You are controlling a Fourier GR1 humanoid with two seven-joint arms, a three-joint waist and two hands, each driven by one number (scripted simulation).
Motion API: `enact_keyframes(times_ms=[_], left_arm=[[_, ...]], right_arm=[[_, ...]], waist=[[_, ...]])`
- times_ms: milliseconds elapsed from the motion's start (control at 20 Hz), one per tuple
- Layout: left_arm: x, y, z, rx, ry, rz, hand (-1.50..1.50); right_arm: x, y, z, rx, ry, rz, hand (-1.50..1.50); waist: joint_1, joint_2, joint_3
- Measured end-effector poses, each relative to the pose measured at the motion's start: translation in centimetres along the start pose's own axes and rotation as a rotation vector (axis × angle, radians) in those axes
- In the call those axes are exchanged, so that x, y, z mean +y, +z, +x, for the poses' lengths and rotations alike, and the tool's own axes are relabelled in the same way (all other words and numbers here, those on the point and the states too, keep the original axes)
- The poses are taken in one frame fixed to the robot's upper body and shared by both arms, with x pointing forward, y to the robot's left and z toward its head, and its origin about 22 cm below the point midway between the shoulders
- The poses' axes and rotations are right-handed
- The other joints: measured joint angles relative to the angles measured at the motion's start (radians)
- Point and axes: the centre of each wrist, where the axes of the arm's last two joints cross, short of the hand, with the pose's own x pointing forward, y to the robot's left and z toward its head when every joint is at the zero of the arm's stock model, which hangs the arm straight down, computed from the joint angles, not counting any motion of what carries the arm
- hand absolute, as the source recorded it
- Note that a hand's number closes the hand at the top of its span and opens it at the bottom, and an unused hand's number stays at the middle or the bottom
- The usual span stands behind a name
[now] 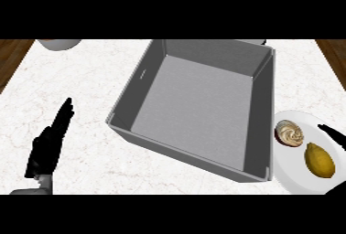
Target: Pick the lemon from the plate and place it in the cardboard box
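The lemon (pixel 320 160) lies on the plate (pixel 292 180) at the near right of the counter (pixel 81 87), long axis running near to far, not held by either hand. My right hand (pixel 332 133) shows only as a dark sliver at the right edge, over the plate's far right rim, just beside the lemon and slightly beyond it; I cannot tell whether its fingers are straight or curled. A further dark patch sits at the near right corner, below the plate; I cannot identify it. On the same plate, just left of and beyond the lemon, sits a cupcake (pixel 289 133), close to the lemon; whether they touch cannot be determined. The box (pixel 128 98), grey, open at the top and with nothing visible inside it, occupies the centre of the counter, set at an angle; its right wall stands immediately left of the plate, between the plate and the box interior, and the plate's left rim meets or slightly tucks behind that wall. My left hand (pixel 49 141) rests at the near left, fingers straight and pointing away, holding nothing, well apart from the box. A pale round vessel (pixel 59 43) is cut off at the far left edge.
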Motion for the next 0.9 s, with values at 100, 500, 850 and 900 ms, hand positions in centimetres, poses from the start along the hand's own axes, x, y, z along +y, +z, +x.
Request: enact_keyframes(times_ms=[100, 500, 850, 900], left_arm=[[-0.3, 0.3, 0.3, 0.003, -0.005, -0.001, 0.0], [0.0, 0.3, 0.4, 0.004, -0.003, 0.005, 0.0], [-0.7, 0.6, 0.5, 0.006, -0.006, 0.003, 0.0], [-0.5, 0.5, 0.5, 0.005, -0.006, 0.005, 0.0]], right_arm=[[0.0, -0.1, 0.0, 0.002, 0.002, 0.0, -1.5], [0.2, -0.8, -0.1, 0.005, -0.015, -0.001, -1.5], [1.7, -1.8, -1.2, 0.009, 0.006, 0.018, -1.5], [2.0, -1.9, -1.4, 0.012, 0.015, 0.021, -1.5]], waist=[[0.0, 0.0, 0.0], [0.001, 0.0, 0.0], [0.002, 0.0, 0.0], [0.002, 0.0, 0.0]])
